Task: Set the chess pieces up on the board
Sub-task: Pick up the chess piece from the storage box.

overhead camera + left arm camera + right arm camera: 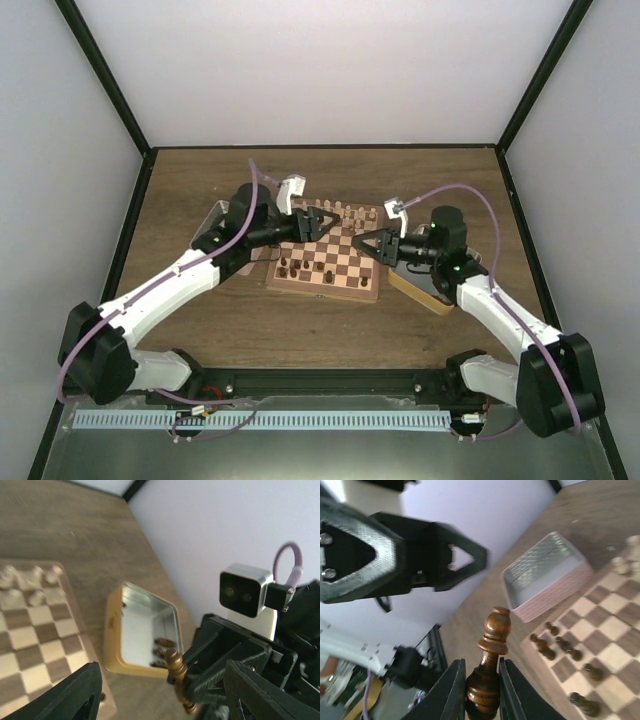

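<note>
A chess piece (495, 630) upright in right pincer (481, 662), facing left pincer (322, 222).

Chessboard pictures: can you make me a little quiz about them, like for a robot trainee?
1. True or false: the right gripper grips a dark chess piece.
2. The far-row pieces on the board are: A pale, B red, C blue?
3. Fill in: the left gripper is ____, holding nothing.
Key: 1 true; 2 A; 3 open.
</note>
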{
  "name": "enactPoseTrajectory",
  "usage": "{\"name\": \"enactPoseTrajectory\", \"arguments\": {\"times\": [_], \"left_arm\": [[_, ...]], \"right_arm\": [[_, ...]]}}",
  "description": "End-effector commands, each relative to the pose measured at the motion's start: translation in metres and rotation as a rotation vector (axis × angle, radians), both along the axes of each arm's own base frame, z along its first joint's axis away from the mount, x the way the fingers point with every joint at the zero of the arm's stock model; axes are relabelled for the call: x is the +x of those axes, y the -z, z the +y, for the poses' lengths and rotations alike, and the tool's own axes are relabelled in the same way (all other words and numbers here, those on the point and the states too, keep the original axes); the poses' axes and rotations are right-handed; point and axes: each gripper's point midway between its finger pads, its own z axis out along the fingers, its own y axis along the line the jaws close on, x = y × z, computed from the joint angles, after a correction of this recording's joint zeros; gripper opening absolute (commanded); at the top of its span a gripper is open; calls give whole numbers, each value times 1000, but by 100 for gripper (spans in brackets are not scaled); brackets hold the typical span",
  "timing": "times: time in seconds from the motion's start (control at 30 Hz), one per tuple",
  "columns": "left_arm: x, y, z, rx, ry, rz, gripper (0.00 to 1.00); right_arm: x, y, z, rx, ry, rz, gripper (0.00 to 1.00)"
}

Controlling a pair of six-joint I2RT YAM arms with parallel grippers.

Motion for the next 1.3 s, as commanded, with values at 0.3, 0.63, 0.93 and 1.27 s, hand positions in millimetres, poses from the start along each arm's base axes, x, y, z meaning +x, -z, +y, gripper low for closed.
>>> {"name": "enactPoseTrajectory", "arguments": {"times": [0.3, 0.63, 0.93, 1.27], "left_arm": [[-39, 0, -28, -144, 331, 189, 40], [-44, 11, -32, -168, 375, 243, 29], [-41, 15, -34, -179, 369, 248, 10], [-25, -16, -29, -250, 261, 177, 4]], "right_arm": [[-33, -29, 35, 20, -303, -186, 19], [-29, -30, 36, 17, -299, -180, 18], [-28, -29, 37, 15, -298, -156, 21], [-13, -44, 26, 138, -89, -12, 62]]}}
